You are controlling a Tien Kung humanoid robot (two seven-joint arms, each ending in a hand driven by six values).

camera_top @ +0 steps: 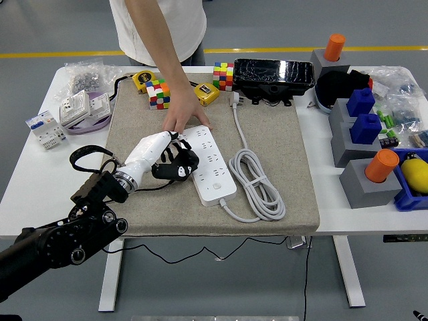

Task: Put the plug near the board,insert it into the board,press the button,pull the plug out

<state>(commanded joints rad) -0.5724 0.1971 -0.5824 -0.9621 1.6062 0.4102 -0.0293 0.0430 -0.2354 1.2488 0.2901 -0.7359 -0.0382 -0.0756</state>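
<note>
A white power strip [212, 164] lies on the grey felt mat [281, 144]. Its white cable [257, 180] is coiled to the right, and the white plug [235, 99] lies loose at the mat's far side. My left hand [175, 162] rests on the mat against the strip's left edge, black fingers [187, 159] curled around a black plug. A person's hand [182, 119] presses on the strip's far left corner. My right arm is out of sight.
Two colour cubes [158, 93] [223, 75], yellow tape measures [206, 93] and a black box [273, 73] line the mat's far edge. Sockets and breakers [73, 110] lie at the left. Grey blocks with blue and orange pieces [366, 144] stand at the right.
</note>
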